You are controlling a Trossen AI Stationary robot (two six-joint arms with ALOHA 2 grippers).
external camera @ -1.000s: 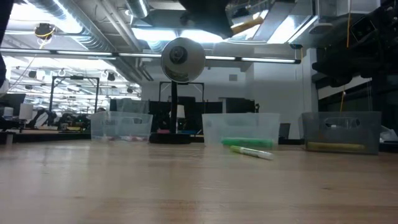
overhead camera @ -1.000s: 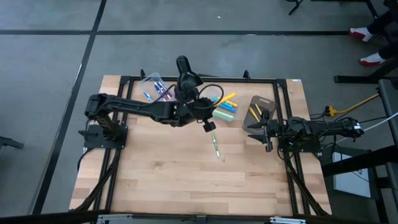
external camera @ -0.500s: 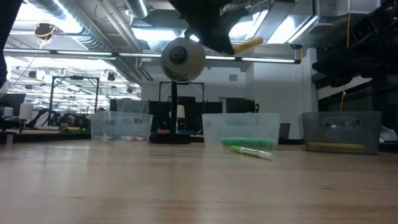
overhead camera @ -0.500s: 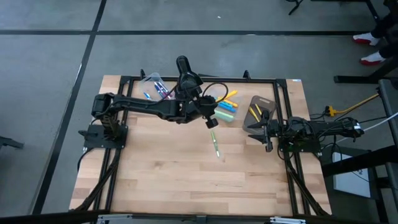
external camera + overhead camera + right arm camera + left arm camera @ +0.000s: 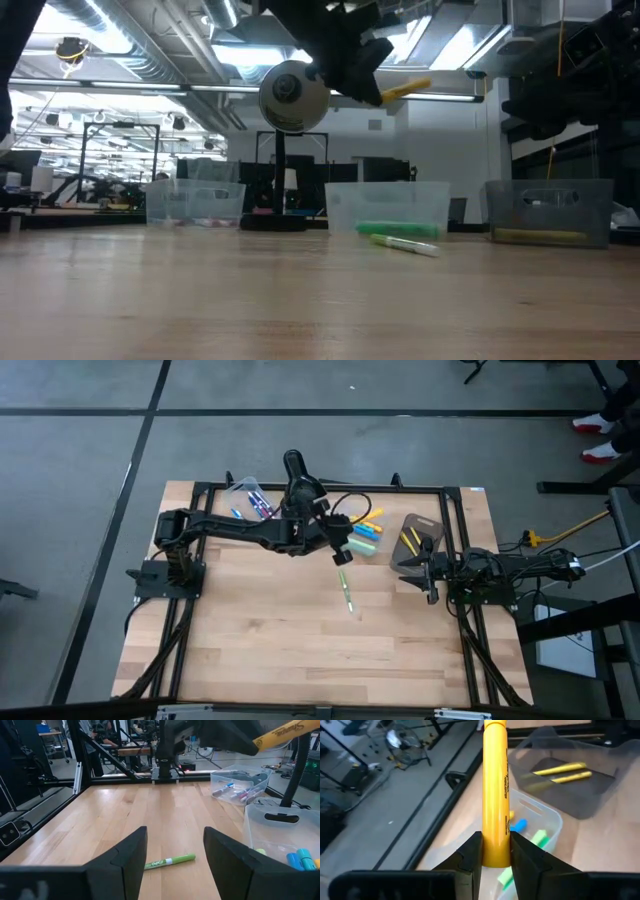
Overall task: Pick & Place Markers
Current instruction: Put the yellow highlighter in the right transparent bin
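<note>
From above, the left gripper [image 5: 344, 532] holds one yellow marker [image 5: 368, 516] over the middle tub [image 5: 352, 506]; one green marker [image 5: 346, 591] lies on the table [image 5: 260, 630]; the right gripper [image 5: 424, 572] waits beside the grey tub [image 5: 432, 525].

At table height, three tubs stand in a row.

The left wrist camera shows two yellow markers [image 5: 562, 772] in the grey tub.

The right wrist camera shows its fingers [image 5: 125, 852] spread apart.

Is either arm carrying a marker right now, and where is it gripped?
The left gripper holds a yellow marker by one end, most of it sticking out past the fingers. The right gripper is open, holding nothing.
</note>
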